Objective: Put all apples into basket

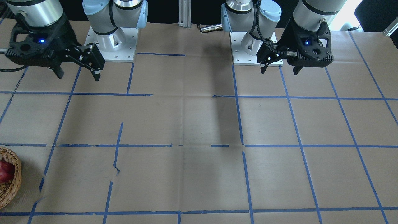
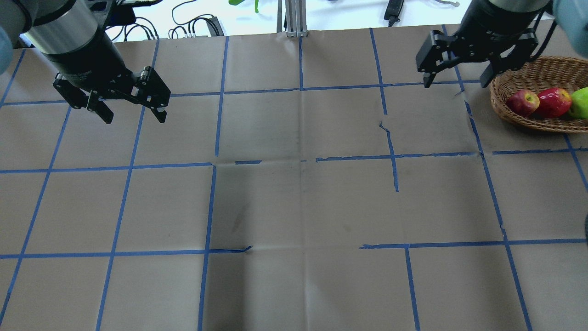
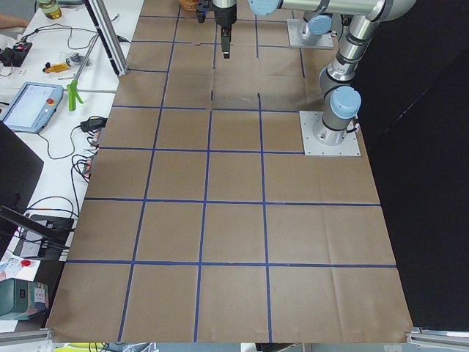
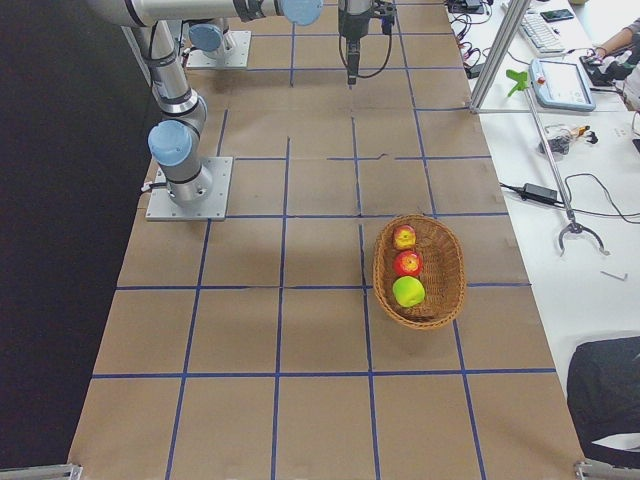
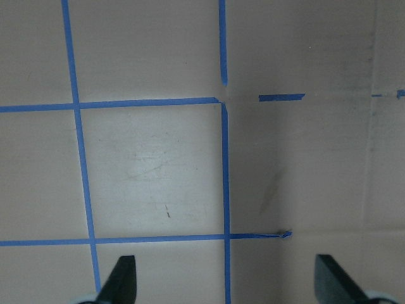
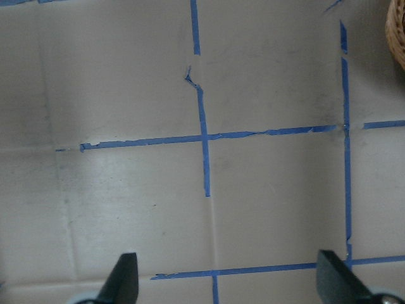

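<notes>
Bright, even light. A soft shadow dims the table (image 2: pixel 257 207) midway; the overhead view bleaches white at 12 o'clock.

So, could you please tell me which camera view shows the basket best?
Exterior right: the whole basket shows, three apples inside. Overhead crops its edge; front-facing shows a sliver; right wrist a rim corner.

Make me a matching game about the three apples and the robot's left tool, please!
Things:
1 green apple
2 deep red apple
3 red-and-yellow apple
4 left tool

Places:
A middle of the row in the basket
B open, above the table
C row's end nearest the table's middle
D row's end farthest from the table's middle

Pairs: 1-D, 2-A, 3-C, 4-B
</notes>
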`<state>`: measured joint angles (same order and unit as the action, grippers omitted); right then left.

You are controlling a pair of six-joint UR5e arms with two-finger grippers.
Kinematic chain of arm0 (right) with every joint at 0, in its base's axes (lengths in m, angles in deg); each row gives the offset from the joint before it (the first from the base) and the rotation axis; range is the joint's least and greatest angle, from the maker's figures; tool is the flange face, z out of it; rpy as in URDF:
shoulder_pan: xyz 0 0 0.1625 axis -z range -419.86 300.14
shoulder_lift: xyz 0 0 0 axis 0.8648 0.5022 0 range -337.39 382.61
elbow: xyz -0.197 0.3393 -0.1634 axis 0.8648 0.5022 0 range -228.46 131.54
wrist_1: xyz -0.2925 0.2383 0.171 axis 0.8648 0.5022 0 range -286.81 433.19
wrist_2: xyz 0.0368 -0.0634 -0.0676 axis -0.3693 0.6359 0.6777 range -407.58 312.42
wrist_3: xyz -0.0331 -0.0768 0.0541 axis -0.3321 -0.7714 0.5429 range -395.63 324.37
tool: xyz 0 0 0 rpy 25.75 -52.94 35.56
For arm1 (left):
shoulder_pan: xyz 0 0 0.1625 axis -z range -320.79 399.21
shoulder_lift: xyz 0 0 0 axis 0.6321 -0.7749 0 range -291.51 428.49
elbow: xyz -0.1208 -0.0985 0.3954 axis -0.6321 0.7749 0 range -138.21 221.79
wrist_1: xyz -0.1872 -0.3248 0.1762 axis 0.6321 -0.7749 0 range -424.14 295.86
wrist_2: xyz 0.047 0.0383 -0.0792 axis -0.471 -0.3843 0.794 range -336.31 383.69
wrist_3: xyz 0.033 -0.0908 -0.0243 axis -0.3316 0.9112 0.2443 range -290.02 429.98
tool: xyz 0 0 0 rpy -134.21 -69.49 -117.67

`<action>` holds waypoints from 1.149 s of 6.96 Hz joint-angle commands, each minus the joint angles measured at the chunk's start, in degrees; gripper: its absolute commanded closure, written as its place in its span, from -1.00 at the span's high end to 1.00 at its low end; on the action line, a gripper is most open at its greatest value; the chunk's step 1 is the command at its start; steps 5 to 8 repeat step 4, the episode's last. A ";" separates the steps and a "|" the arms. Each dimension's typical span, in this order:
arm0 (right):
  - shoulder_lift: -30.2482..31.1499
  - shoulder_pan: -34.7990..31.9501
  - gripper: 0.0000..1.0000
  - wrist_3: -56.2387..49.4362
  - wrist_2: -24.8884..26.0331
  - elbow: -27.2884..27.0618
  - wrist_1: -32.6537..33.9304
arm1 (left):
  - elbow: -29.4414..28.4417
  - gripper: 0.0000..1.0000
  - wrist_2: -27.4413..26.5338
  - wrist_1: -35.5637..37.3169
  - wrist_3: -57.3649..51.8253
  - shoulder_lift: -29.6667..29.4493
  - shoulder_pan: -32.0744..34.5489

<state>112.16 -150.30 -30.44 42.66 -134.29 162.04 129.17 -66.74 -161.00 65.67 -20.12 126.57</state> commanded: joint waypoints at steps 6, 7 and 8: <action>-0.26 -3.25 1.00 4.13 0.20 -0.30 0.09 | -0.02 0.96 0.09 0.00 0.00 -0.07 0.00; -0.26 -3.25 1.00 4.13 0.20 -0.30 0.09 | -0.02 0.96 0.09 0.00 0.00 -0.07 0.00; -0.26 -3.25 1.00 4.13 0.20 -0.30 0.09 | -0.02 0.96 0.09 0.00 0.00 -0.07 0.00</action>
